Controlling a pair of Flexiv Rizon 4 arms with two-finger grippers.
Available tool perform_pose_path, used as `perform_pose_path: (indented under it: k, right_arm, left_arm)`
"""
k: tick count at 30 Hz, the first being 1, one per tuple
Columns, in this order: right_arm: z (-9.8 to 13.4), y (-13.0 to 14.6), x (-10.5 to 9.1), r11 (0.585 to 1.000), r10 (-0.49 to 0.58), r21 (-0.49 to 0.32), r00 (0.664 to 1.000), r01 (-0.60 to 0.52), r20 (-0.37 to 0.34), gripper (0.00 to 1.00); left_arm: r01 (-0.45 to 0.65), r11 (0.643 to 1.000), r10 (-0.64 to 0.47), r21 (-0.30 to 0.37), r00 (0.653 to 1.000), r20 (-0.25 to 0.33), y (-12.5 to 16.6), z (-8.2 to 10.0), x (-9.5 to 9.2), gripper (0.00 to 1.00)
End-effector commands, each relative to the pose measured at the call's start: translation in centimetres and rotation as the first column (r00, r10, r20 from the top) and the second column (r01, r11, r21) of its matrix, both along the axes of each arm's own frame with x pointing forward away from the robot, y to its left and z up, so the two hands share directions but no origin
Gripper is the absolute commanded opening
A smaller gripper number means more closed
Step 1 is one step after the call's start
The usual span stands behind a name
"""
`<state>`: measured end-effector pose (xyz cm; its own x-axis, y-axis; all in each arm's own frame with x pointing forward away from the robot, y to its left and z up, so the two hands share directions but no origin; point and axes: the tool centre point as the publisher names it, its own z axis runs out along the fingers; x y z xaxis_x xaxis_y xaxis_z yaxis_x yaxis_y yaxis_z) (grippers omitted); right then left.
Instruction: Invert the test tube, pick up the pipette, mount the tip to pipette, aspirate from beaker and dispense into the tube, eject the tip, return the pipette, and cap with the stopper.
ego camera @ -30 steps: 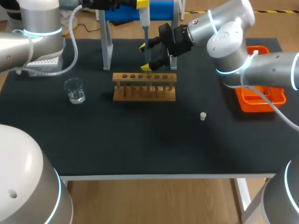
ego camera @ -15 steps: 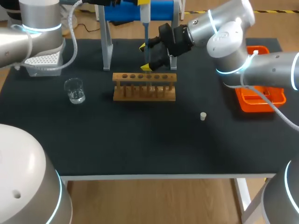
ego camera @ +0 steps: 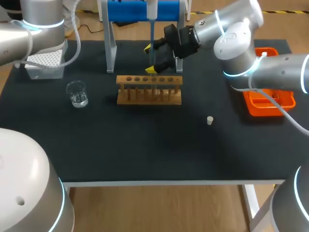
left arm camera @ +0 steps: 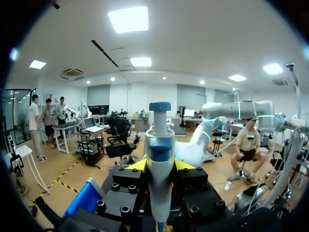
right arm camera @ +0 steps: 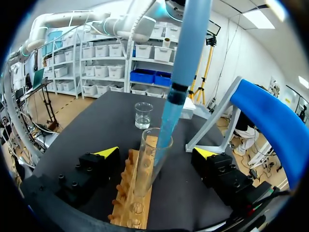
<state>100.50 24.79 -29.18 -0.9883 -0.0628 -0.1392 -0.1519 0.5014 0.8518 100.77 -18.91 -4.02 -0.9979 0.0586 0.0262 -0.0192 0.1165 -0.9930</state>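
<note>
Pipette (ego camera: 151,10) has risen; its tip (right arm camera: 170,118) sits inside the tube (right arm camera: 150,162).

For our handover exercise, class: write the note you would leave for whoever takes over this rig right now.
Left gripper: shut on the pipette, above the rack.
Right gripper: open, fingers either side of the test tube, not touching.
Test tube upright in the rack, pipette tip inside its mouth.
Beaker and stopper stand loose on the table, apart from the rack.
Done: tube upright, pipette picked up, tip mounted; dispensing seems under way.
Left: eject tip, return pipette, cap tube.
</note>
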Motion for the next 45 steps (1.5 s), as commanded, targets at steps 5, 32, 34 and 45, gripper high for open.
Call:
perform_pose_path:
  k: [5, 32, 34, 45]
  right_arm:
    - [0.0, 0.0, 0.0, 1.000, 0.000, -0.001, 1.000, 0.000, 0.000, 1.00]
    - [0.0, 0.0, 0.0, 1.000, 0.000, -0.001, 1.000, 0.000, 0.000, 1.00]
    - [0.0, 0.0, 0.0, 1.000, 0.000, -0.001, 1.000, 0.000, 0.000, 1.00]
    - [0.0, 0.0, 0.0, 1.000, 0.000, -0.001, 1.000, 0.000, 0.000, 1.00]
  left_arm:
    - [-0.007, 1.000, 0.007, 0.013, 1.000, 0.010, -0.2, 0.8, -0.4, 0.00]
    - [-0.027, 0.998, 0.025, 0.049, 0.998, 0.052, -1.0, 3.4, -1.5, 0.00]
    - [-0.030, 0.998, 0.027, 0.051, 0.998, 0.055, -1.0, 3.6, -1.6, 0.00]
    - [-0.088, 0.995, 0.084, 0.051, 0.993, 0.086, -0.1, 4.3, -2.8, 0.00]
